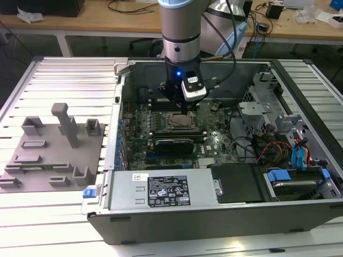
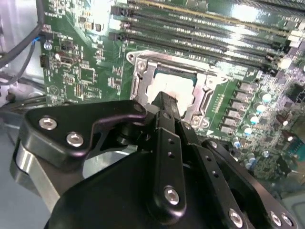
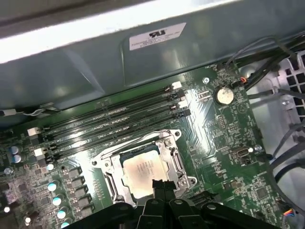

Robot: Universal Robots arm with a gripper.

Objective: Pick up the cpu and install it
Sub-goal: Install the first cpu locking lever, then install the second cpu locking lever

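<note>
The cpu, a square chip with a silvery-white top, lies flat inside the metal-framed socket on the green motherboard. In the second wrist view the cpu shows just past the black fingers. My gripper hangs straight over the socket inside the open computer case, a short way above the cpu. In both wrist views the gripper looks shut with nothing between its fingers, its tips over the chip's near edge.
Memory slots run beside the socket. A grey power supply fills the case's front, and drive bays and cables stand at the exterior view's right. The grey fixture tray lies outside the case at the exterior view's left.
</note>
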